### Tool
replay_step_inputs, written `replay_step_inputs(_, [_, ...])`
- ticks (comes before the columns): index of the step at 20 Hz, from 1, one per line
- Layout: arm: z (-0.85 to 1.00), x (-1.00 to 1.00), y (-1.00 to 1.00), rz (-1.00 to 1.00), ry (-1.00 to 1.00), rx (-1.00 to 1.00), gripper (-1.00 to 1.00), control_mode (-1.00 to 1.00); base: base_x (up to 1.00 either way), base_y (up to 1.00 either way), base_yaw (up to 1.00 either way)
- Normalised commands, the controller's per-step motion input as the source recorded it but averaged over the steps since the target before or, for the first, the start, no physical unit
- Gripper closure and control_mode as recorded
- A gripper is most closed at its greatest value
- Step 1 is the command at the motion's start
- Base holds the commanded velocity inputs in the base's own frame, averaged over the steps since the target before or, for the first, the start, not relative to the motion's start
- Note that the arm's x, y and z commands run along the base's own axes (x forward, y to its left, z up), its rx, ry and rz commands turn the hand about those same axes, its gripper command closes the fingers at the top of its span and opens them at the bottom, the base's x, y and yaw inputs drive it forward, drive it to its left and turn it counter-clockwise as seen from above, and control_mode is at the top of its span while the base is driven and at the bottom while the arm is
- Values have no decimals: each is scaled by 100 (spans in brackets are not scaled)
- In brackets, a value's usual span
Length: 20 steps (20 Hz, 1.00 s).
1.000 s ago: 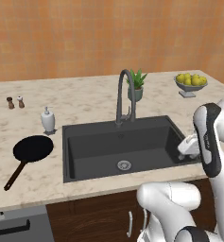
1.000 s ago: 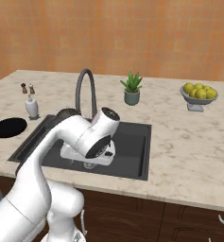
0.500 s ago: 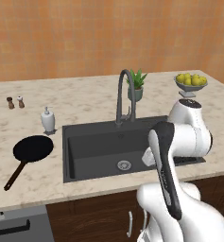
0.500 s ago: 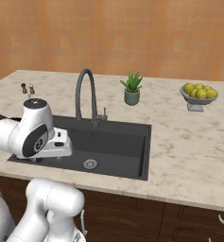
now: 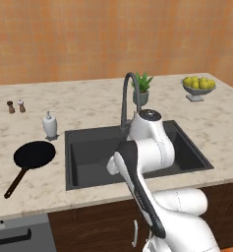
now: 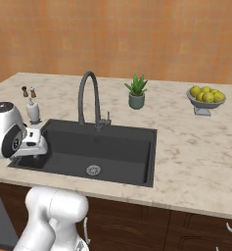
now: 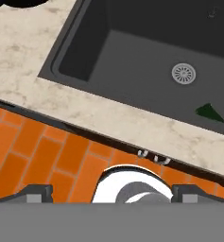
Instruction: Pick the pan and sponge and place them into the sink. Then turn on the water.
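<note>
I have the gripper (image 7: 111, 191) spread wide and empty over the front edge of the sink (image 7: 80, 42), because the pan (image 5: 34, 154) left of it needs fetching.

counter (image 5: 88, 106): beige marble, holds sink (image 5: 83, 170) | on it: pan (image 5: 33, 155) left of sink, soap dispenser (image 5: 49, 125), two shakers (image 5: 15, 106), potted plant (image 5: 143, 88), fruit bowl (image 5: 198, 87)
</note>
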Motion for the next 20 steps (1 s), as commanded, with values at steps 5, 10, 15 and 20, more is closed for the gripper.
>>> replay_step_inputs(5, [0, 94, 100, 0, -2, 7, -100, -100, 0, 0, 0])
replay_step_inputs(10, [0, 62, 100, -1, 4, 5, -100, -100, 0, 0, 0])
replay_step_inputs(15, [0, 2, 62, 2, 10, 5, -100, -100, 0, 0, 0])
replay_step_inputs(20, [0, -3, -9, 3, 2, 1, -100, -100, 0, 0, 0])
